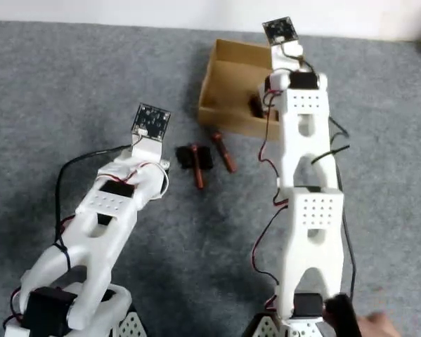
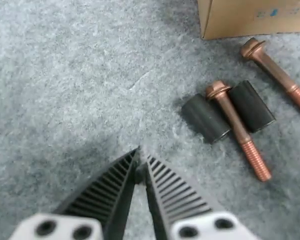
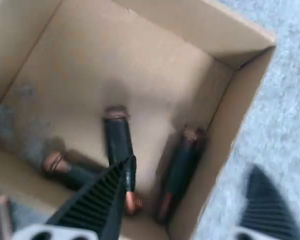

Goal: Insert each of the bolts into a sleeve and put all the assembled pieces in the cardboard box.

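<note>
Three assembled pieces (image 3: 117,142) lie on the floor of the cardboard box (image 3: 155,65), though the one deepest in the box's corner is dim and may be only partly sleeved. Your right gripper (image 3: 192,167) hangs over the box's interior, jaws spread wide and holding nothing.

Outside the box, near its wall, the loose parts lie on the grey carpet (image 2: 64,75). One bolt (image 2: 237,131) lies between two black sleeves (image 2: 206,118), close against both. The second bolt (image 2: 277,75) lies alone, its head nearest the box. Your left gripper (image 2: 139,159) sits farther from the box than these parts, jaws pressed together on nothing.

Judged from this, the step in hand is the drop-off of a finished piece, and two assemblies are left to make. For the next move you would open the left jaws over a sleeve. You would then bring the right gripper out of the box to a bolt, lining its threaded end up with the sleeve's bore.
</note>
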